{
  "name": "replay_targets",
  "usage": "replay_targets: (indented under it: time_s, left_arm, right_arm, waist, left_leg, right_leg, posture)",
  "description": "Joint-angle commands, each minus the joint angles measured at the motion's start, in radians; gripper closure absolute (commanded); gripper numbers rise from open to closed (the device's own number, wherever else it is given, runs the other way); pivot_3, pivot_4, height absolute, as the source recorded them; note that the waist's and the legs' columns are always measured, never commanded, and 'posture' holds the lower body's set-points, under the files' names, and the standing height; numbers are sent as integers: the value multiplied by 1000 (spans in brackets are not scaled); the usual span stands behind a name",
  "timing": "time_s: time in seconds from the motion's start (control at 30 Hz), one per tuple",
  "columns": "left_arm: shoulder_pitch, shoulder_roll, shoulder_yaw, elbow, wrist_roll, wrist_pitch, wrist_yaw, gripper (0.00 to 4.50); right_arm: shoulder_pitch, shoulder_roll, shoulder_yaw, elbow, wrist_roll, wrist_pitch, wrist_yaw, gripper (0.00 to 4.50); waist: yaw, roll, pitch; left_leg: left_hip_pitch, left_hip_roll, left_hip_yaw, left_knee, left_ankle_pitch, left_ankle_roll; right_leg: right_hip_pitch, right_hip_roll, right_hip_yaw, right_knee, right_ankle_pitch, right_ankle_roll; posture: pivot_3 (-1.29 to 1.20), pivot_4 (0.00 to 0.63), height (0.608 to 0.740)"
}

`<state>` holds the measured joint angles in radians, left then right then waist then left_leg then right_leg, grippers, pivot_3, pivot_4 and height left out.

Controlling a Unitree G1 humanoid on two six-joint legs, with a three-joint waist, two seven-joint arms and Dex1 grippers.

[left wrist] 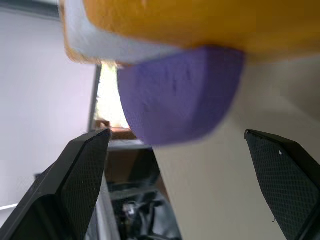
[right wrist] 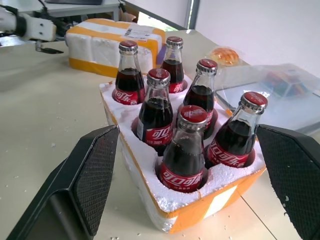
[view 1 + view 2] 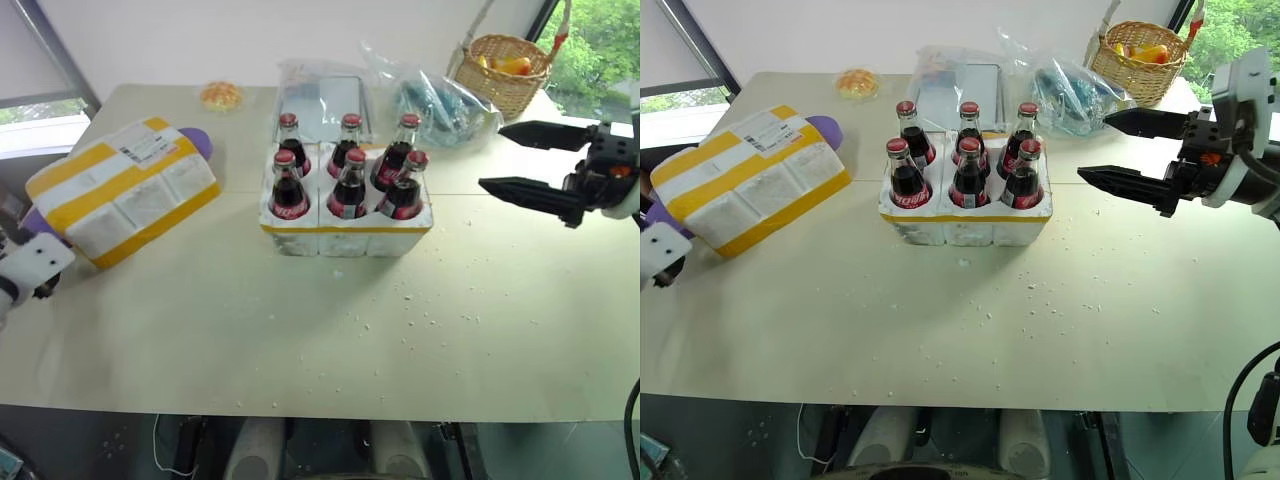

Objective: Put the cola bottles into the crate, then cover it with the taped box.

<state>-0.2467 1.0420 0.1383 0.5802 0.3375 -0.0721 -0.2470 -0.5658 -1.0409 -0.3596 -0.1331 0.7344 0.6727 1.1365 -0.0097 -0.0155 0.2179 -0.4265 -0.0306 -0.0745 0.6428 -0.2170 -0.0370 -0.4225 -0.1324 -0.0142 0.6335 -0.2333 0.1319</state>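
Several cola bottles (image 3: 349, 185) with red caps stand upright in the wells of the crate (image 3: 345, 238), a low white foam tray with a yellow strip, mid-table. The taped box (image 3: 120, 190), white foam with yellow bands and a label, lies tilted at the far left on a purple object (image 1: 175, 95). My left gripper (image 1: 175, 132) is open at the box's near-left end, with the purple object and the box's edge just beyond its fingertips. To the right of the crate, my right gripper (image 3: 491, 157) hovers open and empty, pointing at the bottles.
A wicker basket (image 3: 505, 70) with fruit, clear plastic bags (image 3: 440, 100), a clear container (image 3: 320, 95) and a bun (image 3: 221, 95) line the back of the table. White foam crumbs (image 3: 400, 300) dot the bare tabletop in front of the crate.
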Motion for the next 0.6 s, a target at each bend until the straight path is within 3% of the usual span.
replay_targets:
  time_s: [0.03,0.3,0.43,0.6]
  left_arm:
    - [-100,1,-66,148,70,-88,102,0]
    - [-254,-18,-168,417,97,-184,158,0]
    - [-271,-29,-163,458,73,-203,147,1294]
    - [-285,-28,-173,475,76,-205,157,3753]
  right_arm:
    - [-24,-11,-25,-15,19,-7,-7,74]
    - [-29,-29,-55,2,25,-2,-23,74]
    - [-12,-29,-64,7,19,-11,-26,0]
    - [-5,-25,-67,9,19,-18,-32,0]
  waist:
    - [-3,-1,0]
    - [-7,-1,-1]
    - [-3,-1,-1]
    - [-2,0,-1]
  left_leg:
    - [0,0,0,0,0,0]
    - [1,0,4,1,0,0]
    - [1,0,4,1,0,0]
    - [1,0,5,1,0,0]
  right_leg:
    - [0,0,0,0,0,1]
    - [-1,0,3,2,1,2]
    - [-1,0,3,2,1,2]
    - [-1,0,4,2,2,2]
  posture:
    - [0,150,737]
    - [0,150,737]
    - [0,150,737]
    - [0,150,737]
